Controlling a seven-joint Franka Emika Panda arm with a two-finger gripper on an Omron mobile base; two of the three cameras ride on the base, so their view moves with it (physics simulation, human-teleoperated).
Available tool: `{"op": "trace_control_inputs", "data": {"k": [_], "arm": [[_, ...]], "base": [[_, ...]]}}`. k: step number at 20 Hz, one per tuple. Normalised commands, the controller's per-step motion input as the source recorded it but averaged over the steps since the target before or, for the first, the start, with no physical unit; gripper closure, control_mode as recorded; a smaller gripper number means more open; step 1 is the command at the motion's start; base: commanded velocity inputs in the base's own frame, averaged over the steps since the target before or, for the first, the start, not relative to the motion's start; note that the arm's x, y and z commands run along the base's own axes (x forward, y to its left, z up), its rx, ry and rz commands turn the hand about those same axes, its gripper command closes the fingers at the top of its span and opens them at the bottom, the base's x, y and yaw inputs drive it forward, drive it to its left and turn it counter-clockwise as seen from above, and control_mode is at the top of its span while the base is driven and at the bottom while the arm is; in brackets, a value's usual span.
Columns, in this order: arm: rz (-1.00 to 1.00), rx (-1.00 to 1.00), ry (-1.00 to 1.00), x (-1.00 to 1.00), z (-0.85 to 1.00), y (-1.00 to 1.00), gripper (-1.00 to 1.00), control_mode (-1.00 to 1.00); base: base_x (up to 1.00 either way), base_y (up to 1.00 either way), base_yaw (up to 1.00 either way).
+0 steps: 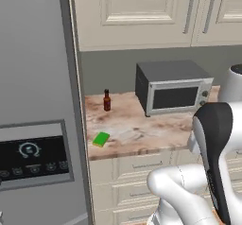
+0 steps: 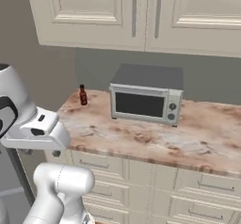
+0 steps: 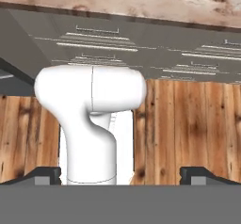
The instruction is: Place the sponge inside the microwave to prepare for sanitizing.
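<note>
Sponge [image 1: 101, 139] sits green and flat near the front left corner of the marble worktop [image 1: 156, 129], close beside the tall grey fridge [image 1: 35, 101], and nothing is touching it. Well behind it stands a small dark bottle [image 1: 107, 100], and off to the right a grey box oven [image 1: 172, 89] sits with its door shut; that countertop box doesn't look like the built-in microwave the task is after.

So where are we? By my reading, right at the start: the sponge hasn't been picked up, and the arm is folded up close to the base, well short of the worktop. The step in hand looks like the approach. The next move calls for the arm to unfold, swing up and left over the worktop edge and bring the claw down over the sponge, jaws straddling its narrow sides. After that, the microwave has to be found and reached.

And the claw [image 3: 120, 173]? In the hand view its two dark fingertips [image 3: 44, 175] stand at the far sides of the picture, spread as wide as they go, with nothing between them. It looks down past the drawer fronts [image 3: 99, 42] at the wooden floor [image 3: 197, 124]. Empty, touching nothing.
</note>
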Motion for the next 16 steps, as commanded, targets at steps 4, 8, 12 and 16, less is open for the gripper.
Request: {"op": "trace_control_inputs", "data": {"k": [4,8,12,16], "arm": [[0.00,0.00,0.00,0.00,0.00,0.00,-1.00,1.00],[0.00,0.00,0.00,0.00,0.00,0.00,-1.00,1.00],[0.00,0.00,0.00,0.00,0.00,0.00,-1.00,1.00],[0.00,0.00,0.00,0.00,0.00,0.00,-1.00,1.00]], "base": [[0.12,-0.01,0.16],[0.25,0.00,0.12],[0.36,0.00,0.14],[0.00,0.00,0.00]]}}
